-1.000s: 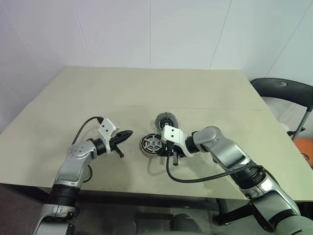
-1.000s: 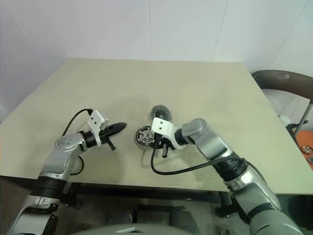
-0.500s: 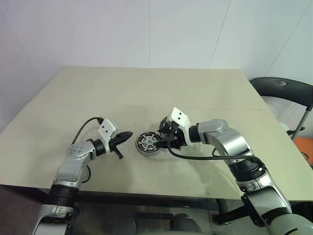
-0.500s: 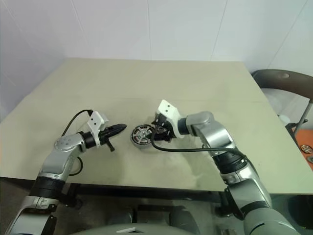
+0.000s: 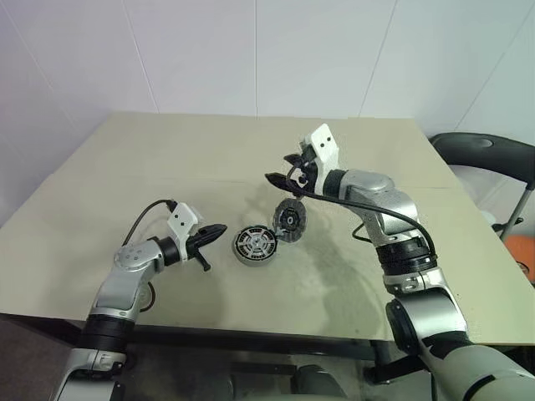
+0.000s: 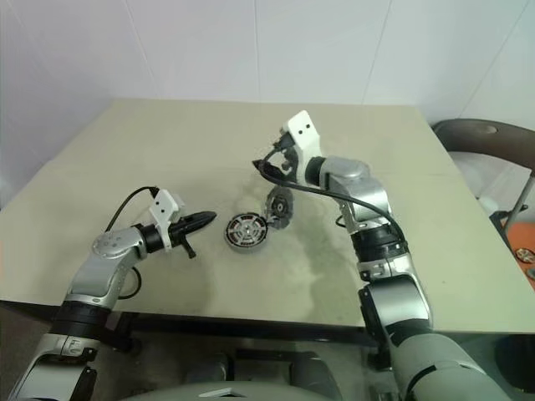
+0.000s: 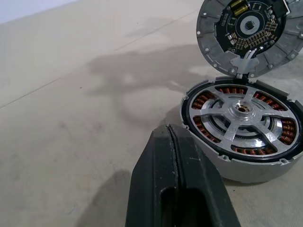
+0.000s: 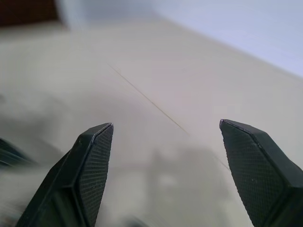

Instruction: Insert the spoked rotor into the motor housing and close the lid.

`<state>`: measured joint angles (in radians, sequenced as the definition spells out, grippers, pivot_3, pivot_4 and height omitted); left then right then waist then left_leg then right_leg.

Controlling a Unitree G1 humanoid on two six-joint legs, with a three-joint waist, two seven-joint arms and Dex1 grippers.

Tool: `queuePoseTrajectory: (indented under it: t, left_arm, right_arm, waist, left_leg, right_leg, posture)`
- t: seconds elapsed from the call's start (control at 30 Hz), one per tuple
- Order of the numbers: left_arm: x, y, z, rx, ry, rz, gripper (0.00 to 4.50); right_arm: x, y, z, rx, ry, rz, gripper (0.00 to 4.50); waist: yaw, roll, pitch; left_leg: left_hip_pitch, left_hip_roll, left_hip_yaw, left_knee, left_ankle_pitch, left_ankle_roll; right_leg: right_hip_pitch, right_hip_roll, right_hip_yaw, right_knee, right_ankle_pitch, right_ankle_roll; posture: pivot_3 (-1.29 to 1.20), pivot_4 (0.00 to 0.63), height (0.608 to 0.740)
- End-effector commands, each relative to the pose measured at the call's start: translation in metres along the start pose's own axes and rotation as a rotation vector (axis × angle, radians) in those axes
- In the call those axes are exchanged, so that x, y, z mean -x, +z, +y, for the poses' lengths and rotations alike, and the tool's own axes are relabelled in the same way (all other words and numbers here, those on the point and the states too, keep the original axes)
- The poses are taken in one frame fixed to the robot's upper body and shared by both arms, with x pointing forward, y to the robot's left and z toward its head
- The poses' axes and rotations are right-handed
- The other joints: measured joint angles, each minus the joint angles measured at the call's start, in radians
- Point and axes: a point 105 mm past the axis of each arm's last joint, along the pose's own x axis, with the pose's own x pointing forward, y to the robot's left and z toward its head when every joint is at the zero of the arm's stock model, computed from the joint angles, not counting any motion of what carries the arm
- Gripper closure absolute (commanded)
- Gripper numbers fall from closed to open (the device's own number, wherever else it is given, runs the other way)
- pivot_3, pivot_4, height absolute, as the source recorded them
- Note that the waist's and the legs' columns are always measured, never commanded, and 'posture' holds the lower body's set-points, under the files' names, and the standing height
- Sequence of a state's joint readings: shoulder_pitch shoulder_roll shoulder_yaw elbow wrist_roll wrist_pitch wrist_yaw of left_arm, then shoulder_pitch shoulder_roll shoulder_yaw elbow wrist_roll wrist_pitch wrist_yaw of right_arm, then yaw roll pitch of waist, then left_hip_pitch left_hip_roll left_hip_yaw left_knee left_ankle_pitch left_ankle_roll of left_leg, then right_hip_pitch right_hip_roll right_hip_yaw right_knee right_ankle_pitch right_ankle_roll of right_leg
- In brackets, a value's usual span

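The motor housing (image 5: 253, 246) lies on the table between my two grippers. The silver spoked rotor (image 7: 242, 112) sits inside it, ringed by copper windings. The lid (image 5: 290, 220) stands tilted up on its hinge at the housing's far right side, its inner face (image 7: 247, 33) toward the housing. My left gripper (image 5: 219, 231) is shut and empty, its tips (image 7: 169, 137) a short way left of the housing. My right gripper (image 5: 282, 169) hangs open and empty in the air above and beyond the lid, with its fingers (image 8: 94, 156) wide apart.
The beige table (image 5: 167, 159) stretches bare to the far edge against a white wall. A dark chair (image 5: 485, 154) stands off the table's right side. A black cable (image 5: 368, 209) loops along my right arm.
My right gripper opened, left the housing and rose up and away toward the far side. The lid went from lying back to standing tilted up. The left arm stayed still.
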<state>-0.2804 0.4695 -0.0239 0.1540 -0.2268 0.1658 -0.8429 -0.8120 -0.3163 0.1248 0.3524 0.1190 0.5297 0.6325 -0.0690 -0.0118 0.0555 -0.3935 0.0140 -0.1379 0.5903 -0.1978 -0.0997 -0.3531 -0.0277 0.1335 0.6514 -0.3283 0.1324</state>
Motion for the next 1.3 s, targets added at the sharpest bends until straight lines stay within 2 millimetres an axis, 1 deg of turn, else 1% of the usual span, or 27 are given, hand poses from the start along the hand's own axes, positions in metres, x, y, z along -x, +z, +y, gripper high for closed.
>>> queuePoseTrajectory:
  t: [0.03, 0.1, 0.13, 0.23, 0.3, 0.37, 0.43, 0.47, 0.57, 0.67, 0.83, 0.87, 0.93, 1.0, 1.17, 1.3]
  left_arm:
    - [0.001, 0.016, 0.003, -0.052, 0.005, -0.036, 4.5]
    - [0.001, 0.019, 0.002, -0.04, 0.001, -0.053, 4.5]
    - [0.002, 0.022, 0.001, -0.031, -0.008, -0.068, 4.5]
    - [0.007, 0.031, -0.005, -0.014, -0.045, -0.107, 4.5]
    - [0.013, 0.036, -0.007, -0.009, -0.056, -0.118, 4.5]
    - [0.019, 0.037, -0.008, -0.015, -0.068, -0.112, 4.5]
    - [0.028, 0.035, -0.012, -0.022, -0.093, -0.09, 4.5]
    - [0.031, 0.034, -0.013, -0.024, -0.101, -0.08, 4.5]
    - [0.046, 0.026, -0.013, -0.039, -0.112, -0.02, 4.5]
    - [0.055, 0.025, -0.01, -0.045, -0.107, 0.003, 4.5]
    - [0.069, 0.024, 0.0, -0.071, -0.062, 0.046, 4.5]
    - [0.07, 0.024, 0.001, -0.072, -0.057, 0.049, 4.5]
    - [0.07, 0.025, 0.001, -0.079, -0.054, 0.058, 4.5]
    - [0.068, 0.027, 0.001, -0.084, -0.055, 0.058, 4.5]
    - [0.06, 0.034, 0.002, -0.089, -0.054, 0.051, 4.5]
    - [0.058, 0.029, 0.004, -0.086, -0.051, 0.058, 4.5]
  right_arm:
    - [0.005, 0.015, -0.028, 0.135, -0.146, -0.007, 1.67]
    - [0.007, 0.01, -0.04, 0.195, -0.197, 0.04, 2.27]
    - [0.008, 0.007, -0.043, 0.208, -0.209, 0.057, 2.64]
    - [0.013, 0.001, -0.052, 0.214, -0.23, 0.092, 3.65]
    - [0.016, -0.007, -0.056, 0.219, -0.232, 0.129, 4.41]
    - [0.018, -0.019, -0.056, 0.231, -0.211, 0.179, 4.46]
    - [0.02, -0.033, -0.047, 0.224, -0.138, 0.23, 4.46]
    - [0.02, -0.037, -0.043, 0.211, -0.111, 0.237, 4.46]
    - [0.02, -0.037, -0.027, 0.143, -0.009, 0.225, 4.46]
    - [0.021, -0.033, -0.016, 0.095, 0.057, 0.197, 4.46]
    - [0.021, -0.022, -0.006, 0.015, 0.112, 0.143, 4.46]
    - [0.021, -0.02, -0.004, 0.002, 0.123, 0.13, 4.46]
    - [0.021, -0.016, 0.007, -0.023, 0.186, 0.107, 4.46]
    - [0.022, -0.015, 0.017, -0.023, 0.243, 0.109, 4.46]
    - [0.025, -0.017, 0.032, -0.029, 0.316, 0.12, 4.46]
    - [0.027, -0.014, 0.048, -0.057, 0.383, 0.102, 4.46]
  waist:
    - [-0.001, 0.001, 0.001]
    - [-0.003, 0.002, 0.001]
    - [-0.004, 0.002, 0.001]
    - [-0.004, 0.002, 0.001]
    - [-0.003, 0.002, 0.001]
    - [-0.004, 0.002, 0.001]
    - [-0.004, 0.002, 0.001]
    - [-0.004, 0.002, 0.001]
    - [-0.004, 0.003, 0.002]
    - [-0.004, 0.005, 0.003]
    - [-0.004, 0.005, 0.003]
    - [-0.002, 0.005, 0.003]
    - [-0.002, 0.005, 0.003]
    - [-0.002, 0.005, 0.003]
    - [-0.002, 0.005, 0.003]
    - [-0.004, 0.005, 0.003]
  left_leg:
    - [0.0, 0.0, 0.0, 0.0, 0.0, 0.0]
    - [0.0, 0.0, 0.0, -0.001, 0.0, 0.0]
    - [0.0, 0.0, 0.0, -0.001, 0.0, 0.0]
    - [0.0, 0.0, 0.0, -0.002, 0.0, 0.0]
    - [0.0, 0.0, 0.0, -0.002, 0.0, 0.0]
    - [0.0, 0.0, 0.0, -0.002, 0.0, 0.0]
    - [0.0, 0.0, 0.0, -0.002, 0.0, 0.0]
    - [0.0, 0.0, 0.0, -0.002, 0.0, 0.0]
    - [0.0, 0.0, 0.0, -0.002, 0.0, 0.0]
    - [0.0, 0.0, 0.0, -0.002, 0.0, 0.0]
    - [0.0, 0.0, 0.0, -0.002, 0.0, 0.0]
    - [0.0, 0.0, 0.0, -0.002, 0.0, 0.0]
    - [0.0, 0.0, 0.0, -0.002, 0.0, 0.0]
    - [0.0, 0.0, 0.0, -0.002, 0.0, 0.0]
    - [0.0, 0.0, 0.0, -0.002, 0.0, 0.0]
    - [0.0, 0.0, 0.001, -0.002, 0.0, 0.0]
  right_leg:
    - [0.0, 0.0, 0.0, 0.0, 0.0, 0.0]
    - [-0.001, 0.0, 0.0, 0.001, 0.0, 0.0]
    - [-0.001, 0.0, 0.0, 0.001, 0.0, 0.0]
    - [-0.001, 0.0, 0.0, 0.001, 0.0, 0.0]
    - [-0.001, 0.0, 0.0, 0.001, 0.0, 0.0]
    - [-0.001, 0.0, 0.0, 0.0, 0.0, 0.0]
    - [-0.001, 0.0, 0.0, 0.001, 0.0, 0.0]
    - [-0.001, 0.0, 0.0, 0.0, 0.0, 0.0]
    - [-0.001, 0.0, 0.0, 0.0, 0.0, 0.0]
    - [-0.001, 0.0, 0.0, 0.001, 0.0, 0.0]
    - [-0.001, 0.0, 0.0, 0.0, -0.001, -0.002]
    - [-0.001, 0.0, 0.0, 0.0, -0.001, -0.002]
    - [-0.001, 0.0, 0.0, 0.0, -0.001, -0.002]
    - [-0.001, 0.0, 0.0, 0.0, -0.001, -0.002]
    - [-0.001, 0.0, 0.0, 0.0, -0.001, -0.002]
    - [-0.001, 0.0, 0.0, 0.0, -0.001, -0.001]
  posture:
    - [0.0, 0.0, 0.74]
    - [0.0, 0.0, 0.74]
    - [0.0, 0.0, 0.74]
    - [0.0, 0.0, 0.74]
    - [0.0, 0.0, 0.74]
    - [0.0, 0.0, 0.74]
    - [0.0, 0.0, 0.74]
    - [0.0, 0.0, 0.74]
    - [0.0, 0.0, 0.74]
    - [0.0, 0.0, 0.74]
    - [0.0, 0.0, 0.74]
    - [0.0, 0.0, 0.74]
    - [0.0, 0.0, 0.74]
    - [0.0, 0.0, 0.74]
    - [0.0, 0.0, 0.74]
    - [0.0, 0.0, 0.74]
